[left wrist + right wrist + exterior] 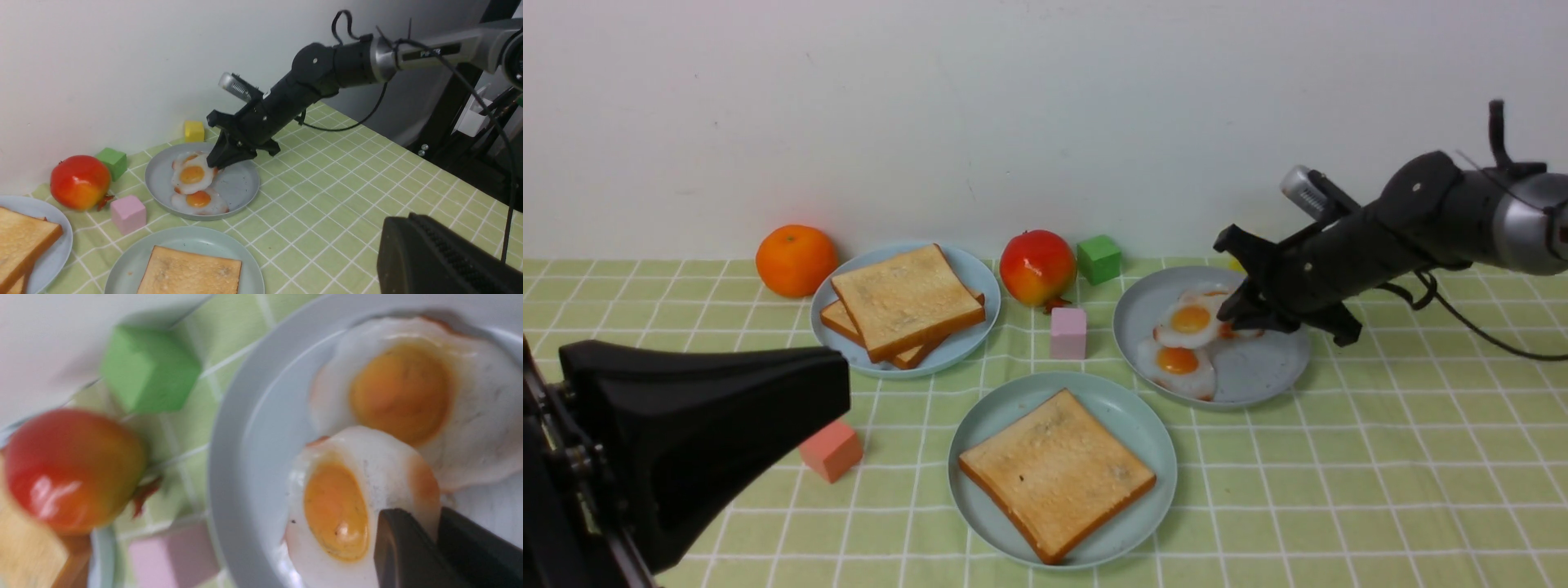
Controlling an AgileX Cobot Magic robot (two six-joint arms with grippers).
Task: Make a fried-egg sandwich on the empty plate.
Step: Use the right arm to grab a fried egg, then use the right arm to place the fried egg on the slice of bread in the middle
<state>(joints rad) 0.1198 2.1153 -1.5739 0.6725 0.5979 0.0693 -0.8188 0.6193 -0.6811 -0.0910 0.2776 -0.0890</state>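
Black and silver, my right arm (1429, 216) comes in from the right edge of the front view and slopes down and leftward over the grey-blue plate (1266, 367) at centre right. The right gripper (1240, 317) is clenched on the rim of a fried egg (1191, 320). In the right wrist view I see the egg's white edge pinched between the two dark fingers (404, 551). I cannot tell whether that egg is lifted clear of the plate. Another fried egg (1178, 365) lies just above it in the frame, the two whites overlapping.

My left arm (556, 490) fills the lower left corner. The left gripper (825, 392) is a broad black shape pointing right above the checked green cloth (1380, 490), and it is closed.

At lower centre the mint plate (1131, 416) holds one toast slice (1058, 474), lying flat and turned cornerwise. The sky-blue plate (976, 278), upper left of centre, carries two slices stacked and offset, the upper slice (907, 300) over the lower slice (837, 320).

A pink cube (1068, 333) stands between the three plates. A red-yellow apple (1037, 267) and a green cube (1099, 258) sit near the wall, and an orange (796, 260) lies left of the sky-blue plate. A salmon cube (831, 449) sits left of the mint plate. The left wrist view shows a yellow cube (194, 130) behind the grey-blue plate.
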